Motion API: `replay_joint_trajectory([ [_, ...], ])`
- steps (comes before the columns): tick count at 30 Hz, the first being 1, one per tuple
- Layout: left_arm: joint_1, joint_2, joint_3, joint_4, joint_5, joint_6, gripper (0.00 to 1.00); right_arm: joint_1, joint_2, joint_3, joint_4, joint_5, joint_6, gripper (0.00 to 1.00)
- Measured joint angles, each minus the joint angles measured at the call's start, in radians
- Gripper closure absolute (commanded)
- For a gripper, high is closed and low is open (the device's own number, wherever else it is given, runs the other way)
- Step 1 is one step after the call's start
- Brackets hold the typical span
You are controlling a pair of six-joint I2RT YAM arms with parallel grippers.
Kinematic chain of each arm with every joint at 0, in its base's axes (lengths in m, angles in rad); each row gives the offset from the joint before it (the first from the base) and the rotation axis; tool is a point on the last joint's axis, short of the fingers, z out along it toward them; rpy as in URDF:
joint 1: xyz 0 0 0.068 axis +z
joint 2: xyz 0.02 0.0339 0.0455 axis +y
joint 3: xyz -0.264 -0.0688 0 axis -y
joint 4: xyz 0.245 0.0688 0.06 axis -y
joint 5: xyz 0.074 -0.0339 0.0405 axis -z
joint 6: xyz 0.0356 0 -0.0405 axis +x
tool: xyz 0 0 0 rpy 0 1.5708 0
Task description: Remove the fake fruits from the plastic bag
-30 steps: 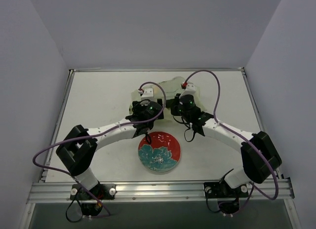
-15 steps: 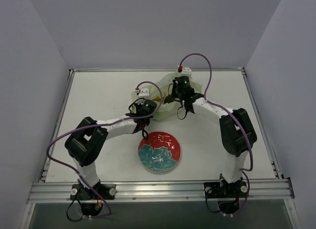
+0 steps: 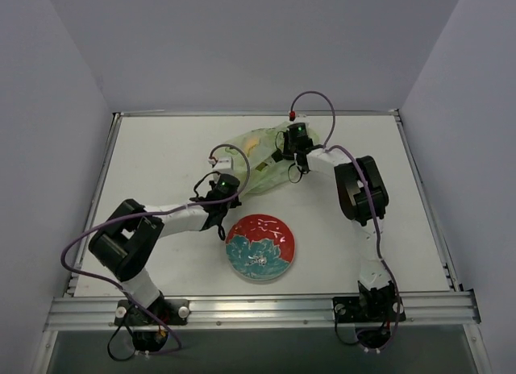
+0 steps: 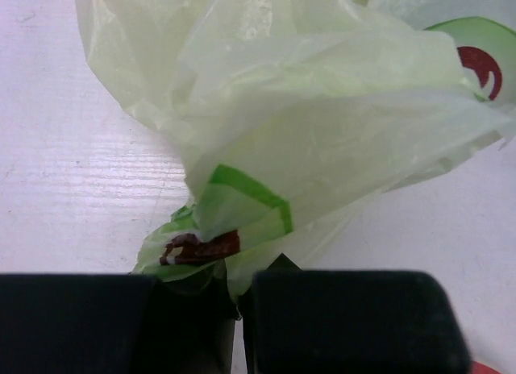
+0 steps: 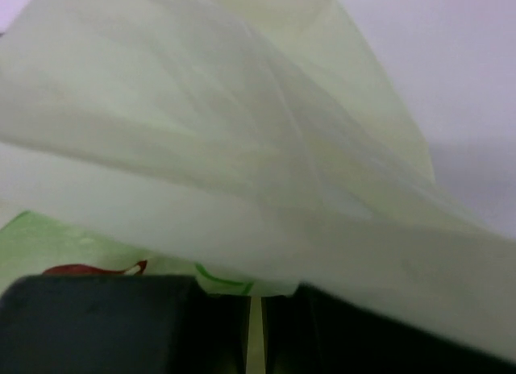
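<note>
A white worktop (image 3: pixel 161 160) sits enclosed by plain pale grey walls (image 3: pixel 242 43). Both arms reach toward the far centre of the surface.

**Plastic bag.** The plastic bag (image 3: pixel 256 148) is at the far centre of the worktop, between the two wrists. It is thin, translucent, pale yellow-green film, bunched and creased. The left wrist view shows green bands and a red-brown printed mark on the film (image 4: pixel 306 132). In the right wrist view the film (image 5: pixel 242 148) fills most of the frame.

**Fake fruits.** The overhead view shows only a faint yellow-orange patch and some dark and olive-green patches through the film. The separate fake fruits cannot be told apart. None lies on the bare worktop or on the plate.

**Left claw.** The left claw (image 3: pixel 234 166) is at the near-left end of the bag. Its black fingers (image 4: pixel 347 317) are pressed almost together, pinching a gathered fold of film in the thin slit between them.

**Right claw.** The right claw (image 3: pixel 280 158) is at the right end of the bag. Its fingers (image 5: pixel 97 326) are likewise nearly together, with a strip of film caught between them.

**Other items.** A round plate (image 3: pixel 260 247) with a red rim and a teal flower lies nearer the arm bases, apart from the bag. A purple cable (image 3: pixel 310 100) loops over the right wrist.
</note>
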Motion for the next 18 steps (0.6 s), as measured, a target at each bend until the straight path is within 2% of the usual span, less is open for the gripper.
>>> replay_joint_trajectory([
  [6,0.005,-0.105,-0.059,0.013,0.080,-0.008,0.98,-0.009,0.015,-0.015,0.016,-0.045,0.001,0.94],
  [14,0.032,-0.235,-0.089,-0.005,0.143,-0.008,0.98,-0.001,-0.184,-0.353,0.146,-0.117,0.080,0.94],
  [18,0.045,-0.273,-0.154,-0.011,0.175,-0.029,0.98,0.027,-0.275,-0.504,0.206,-0.123,0.107,0.94],
])
